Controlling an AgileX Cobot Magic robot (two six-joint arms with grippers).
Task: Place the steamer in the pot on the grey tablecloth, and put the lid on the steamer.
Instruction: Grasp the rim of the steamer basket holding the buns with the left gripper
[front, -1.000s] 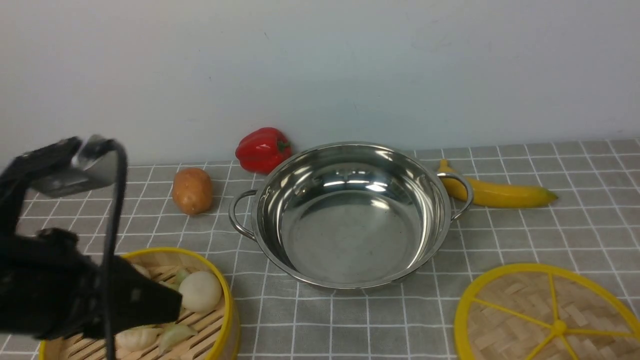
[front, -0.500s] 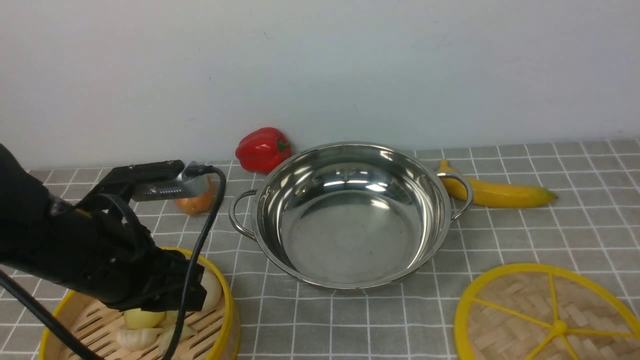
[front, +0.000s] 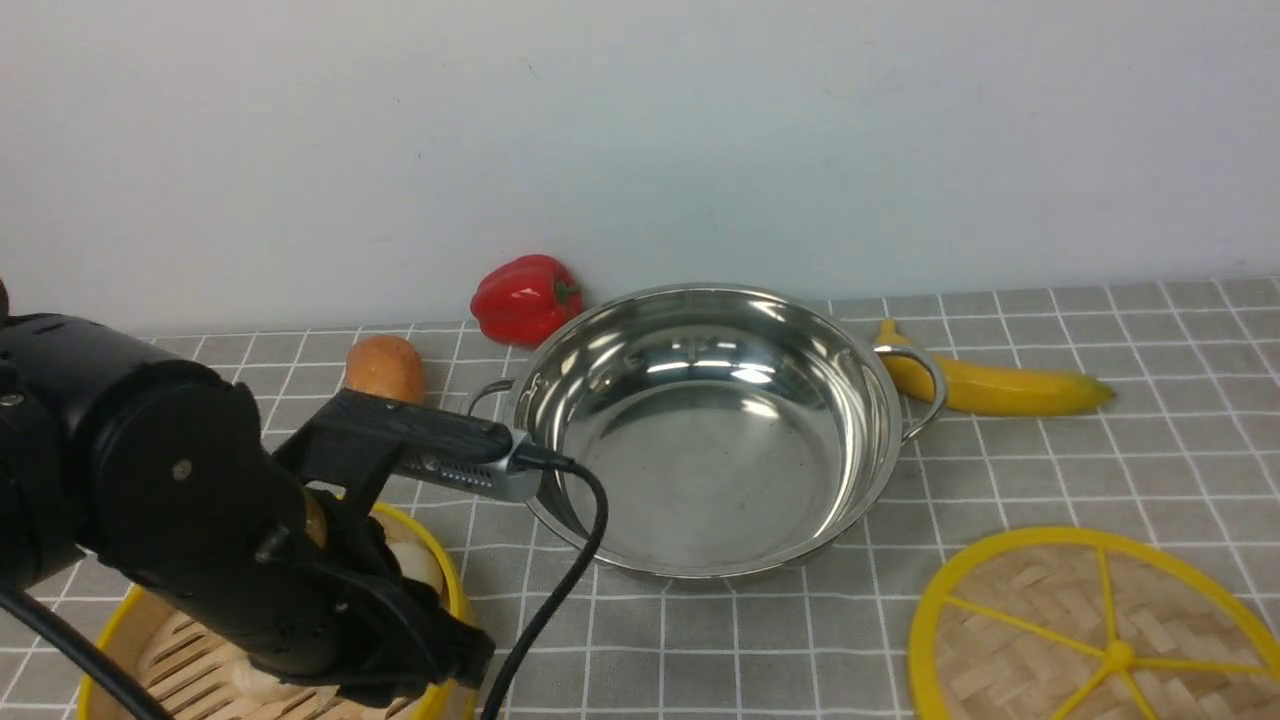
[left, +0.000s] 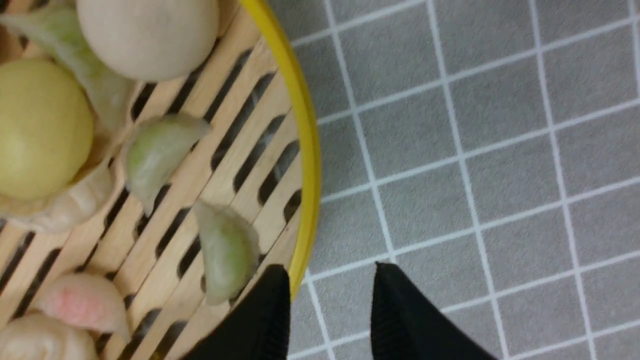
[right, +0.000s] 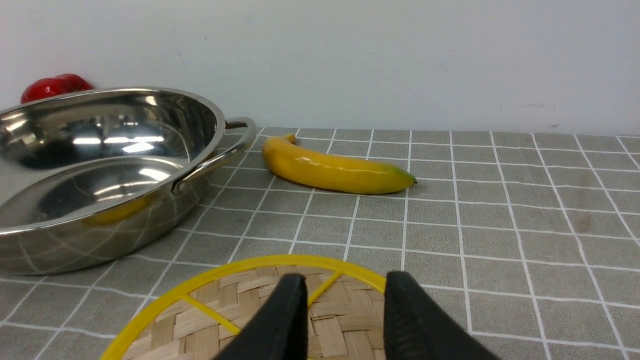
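1. Front view: one pot (front: 700, 470) is seen mid grey tablecloth (front: 1100, 460), one steamer (front: 455, 590) near left, one lid (front: 1040, 640) near right. One pepper (front: 525, 298), one potato (front: 383, 366) and one banana (front: 1000, 385) are counted. The left arm (front: 180, 500) is now lower over the steamer.
2. Left wrist view: two buns (left: 145, 35) are counted. The left claw (left: 331, 270) is held apart across the steamer's rim.
3. Right wrist view: the right claw (right: 345, 279) is held apart over the lid.

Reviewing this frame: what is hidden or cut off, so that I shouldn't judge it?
Front view: steamer mostly behind the left arm and cut by the bottom edge; food count unclear.
Front view: lid cut by the bottom edge.
Front view: potato partly behind the wrist camera.
Left wrist view: unclear whether the left end effector touches the steamer rim.
Front view: right end effector out of frame; its wrist view shows fingertips only.
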